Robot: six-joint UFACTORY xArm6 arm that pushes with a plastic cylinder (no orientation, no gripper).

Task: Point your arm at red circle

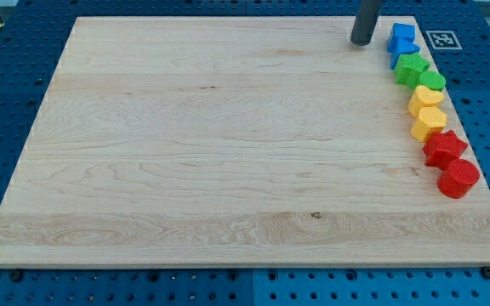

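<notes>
My tip (361, 42) sits at top-right corner — no fingers; head down right edge to red circle (458, 178), stop just short.

Blue pegboard bench (24, 34) w/ holes, wooden board (211, 144).
</notes>
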